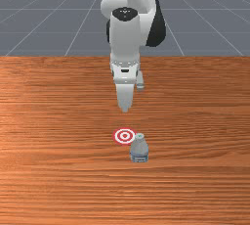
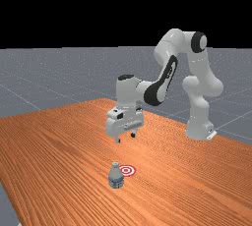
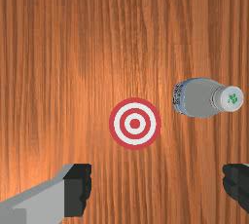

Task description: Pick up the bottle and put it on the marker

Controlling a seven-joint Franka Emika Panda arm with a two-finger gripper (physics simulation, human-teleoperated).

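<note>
In the far view my gripper (image 2: 125, 138) hangs well above the table, its two fingers wide apart with nothing between them. The front view has the gripper (image 1: 125, 108) above and behind the marker (image 1: 122, 136), a red-and-white ringed disc flat on the wood. A grey bottle (image 1: 139, 150) with a blue band and whitish cap stands upright on the table, nearer the front camera than the marker and slightly toward the front view's right. From the wrist, the gripper (image 3: 156, 184) is open; the bottle (image 3: 198, 98) and marker (image 3: 135, 123) lie beyond the fingertips, a strip of wood between them.
The wooden table (image 2: 64, 146) extends around the bottle and marker. Its far edge runs behind the arm's base (image 2: 199, 129) in the far view, and the arm reaches in over the wood from there.
</note>
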